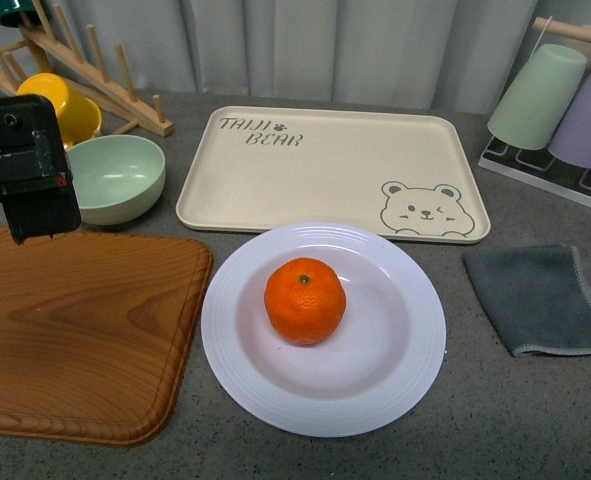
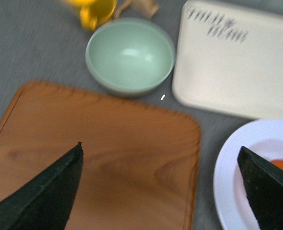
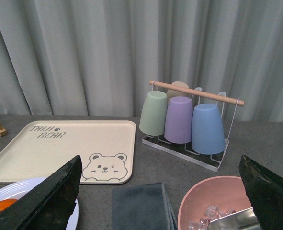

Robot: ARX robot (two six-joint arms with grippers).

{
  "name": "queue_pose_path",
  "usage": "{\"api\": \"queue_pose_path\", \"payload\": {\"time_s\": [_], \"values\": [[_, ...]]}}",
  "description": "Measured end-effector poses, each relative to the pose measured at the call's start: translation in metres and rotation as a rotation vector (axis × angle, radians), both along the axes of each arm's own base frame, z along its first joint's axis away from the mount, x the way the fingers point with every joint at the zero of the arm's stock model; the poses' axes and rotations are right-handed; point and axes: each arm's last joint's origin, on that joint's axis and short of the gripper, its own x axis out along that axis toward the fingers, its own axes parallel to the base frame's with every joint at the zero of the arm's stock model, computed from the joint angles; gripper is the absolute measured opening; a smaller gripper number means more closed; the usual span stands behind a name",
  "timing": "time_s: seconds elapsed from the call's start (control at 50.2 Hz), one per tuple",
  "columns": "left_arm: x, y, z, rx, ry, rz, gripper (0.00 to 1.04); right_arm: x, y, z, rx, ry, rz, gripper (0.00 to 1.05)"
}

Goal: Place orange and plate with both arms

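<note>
The grey worktop (image 1: 535,420) carries the white plate (image 1: 415,290) at lower centre of the front frame, lying flat with its ridged rim clean. The orange (image 1: 305,300) sits in the plate's hollow, bright and dimpled, its green stem dot facing up. Placement looks essentially done. The left tool (image 2: 159,146), over the wooden board (image 1: 75,330), and the right tool (image 3: 160,158) both gape wide, empty.

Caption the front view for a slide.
Orange sits on the white plate, wooden board at left, grey cloth at right, bear tray behind.
</note>
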Motion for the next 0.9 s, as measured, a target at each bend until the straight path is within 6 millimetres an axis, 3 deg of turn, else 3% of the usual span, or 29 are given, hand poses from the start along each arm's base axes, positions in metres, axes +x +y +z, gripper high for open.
{"api": "queue_pose_path", "payload": {"time_s": [0.1,0.179,0.279,0.518,0.896], "values": [[-0.012,0.010,-0.005,0.038,-0.239,-0.072,0.77,0.000,0.000,0.000,0.000,0.000,0.001,0.96],[-0.025,0.022,0.010,0.064,-0.437,-0.067,0.61,0.000,0.000,0.000,0.000,0.000,0.000,0.96],[-0.035,0.030,0.018,0.078,-0.491,-0.064,0.46,0.000,0.000,0.000,0.000,0.000,0.001,0.96],[-0.059,0.045,0.013,0.104,-0.466,-0.072,0.07,0.000,0.000,0.000,0.000,0.000,0.000,0.96],[-0.087,0.065,0.016,0.110,-0.475,-0.071,0.04,0.000,0.000,0.000,0.000,0.000,0.000,0.96]]}}
